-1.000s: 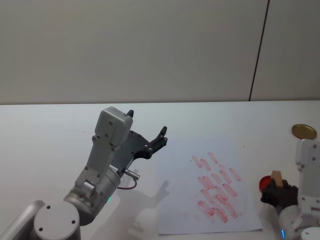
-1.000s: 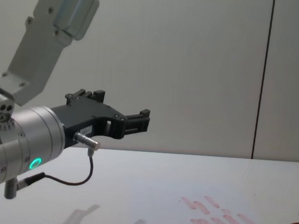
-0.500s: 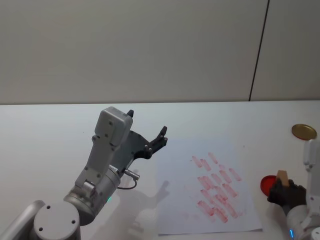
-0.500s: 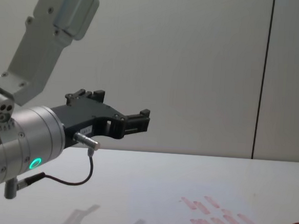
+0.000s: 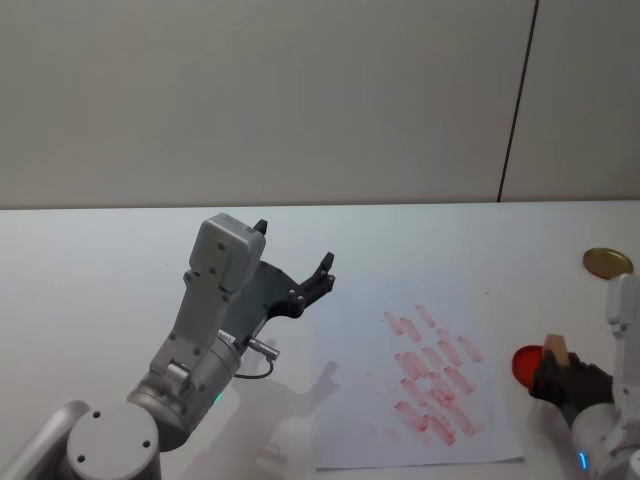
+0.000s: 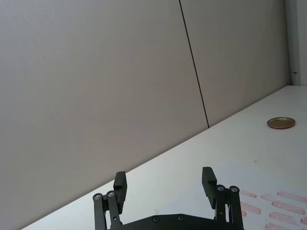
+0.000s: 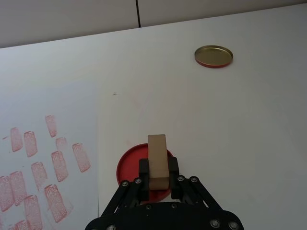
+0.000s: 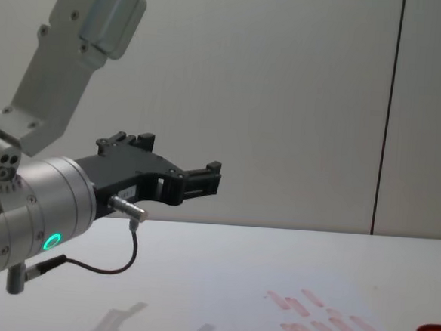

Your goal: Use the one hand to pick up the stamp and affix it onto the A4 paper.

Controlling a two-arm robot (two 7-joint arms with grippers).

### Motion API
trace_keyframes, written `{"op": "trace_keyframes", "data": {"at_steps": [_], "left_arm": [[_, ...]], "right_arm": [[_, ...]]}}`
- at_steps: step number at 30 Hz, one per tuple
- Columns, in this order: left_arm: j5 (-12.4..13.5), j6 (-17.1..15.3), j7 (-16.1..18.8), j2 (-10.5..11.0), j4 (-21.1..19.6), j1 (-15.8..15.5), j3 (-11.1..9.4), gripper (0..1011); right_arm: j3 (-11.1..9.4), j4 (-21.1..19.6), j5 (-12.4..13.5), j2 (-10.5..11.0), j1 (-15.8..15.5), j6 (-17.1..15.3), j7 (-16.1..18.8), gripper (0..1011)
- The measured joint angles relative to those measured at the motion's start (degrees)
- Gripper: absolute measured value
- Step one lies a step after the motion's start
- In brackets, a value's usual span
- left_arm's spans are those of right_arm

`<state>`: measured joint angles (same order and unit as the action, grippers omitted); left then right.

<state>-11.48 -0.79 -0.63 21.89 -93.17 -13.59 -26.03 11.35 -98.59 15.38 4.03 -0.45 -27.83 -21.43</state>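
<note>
Stamp (image 7: pixel 157 148) sits clamped upright between the closed fingers of the right gripper (image 7: pixel 158 167), at the lower right of the head view. It is over the red ink pad (image 5: pixel 522 364), just off the right edge of the A4 paper (image 5: pixel 360 400). To stamp cleanly, carry it level leftward to a bare patch, then press straight down without sliding. The left gripper (image 6: pixel 163 177) hangs open and idle, mid-left.

Left gripper (image 8: pixel 180 153): black, two-fingered, screws at the linkage; behind it a silver cylindrical wrist (image 8: pixel 43 206), green ring light (image 8: pixel 51 240), looping black cable (image 8: pixel 100 267). Right gripper (image 7: pixel 158 165): black too, blue light (image 5: pixel 581 461) behind.
</note>
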Motion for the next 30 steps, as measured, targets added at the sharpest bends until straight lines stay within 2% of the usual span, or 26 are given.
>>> {"op": "trace_keyframes", "data": {"at_steps": [11, 21, 30], "left_arm": [[0.0, 0.0, 0.0, 0.0, 0.0, 0.0, 0.0, 993], [0.0, 0.0, 0.0, 0.0, 0.0, 0.0, 0.0, 993], [0.0, 0.0, 0.0, 0.0, 0.0, 0.0, 0.0, 993]], "right_arm": [[-0.17, -1.27, -0.42, -0.4, 0.45, 1.03, 2.41, 216], [0.3, -4.07, -3.47, -0.41, 0.52, 3.66, 5.37, 216], [0.89, -4.91, -6.05, 0.15, 0.94, 6.0, 11.18, 216]]}}
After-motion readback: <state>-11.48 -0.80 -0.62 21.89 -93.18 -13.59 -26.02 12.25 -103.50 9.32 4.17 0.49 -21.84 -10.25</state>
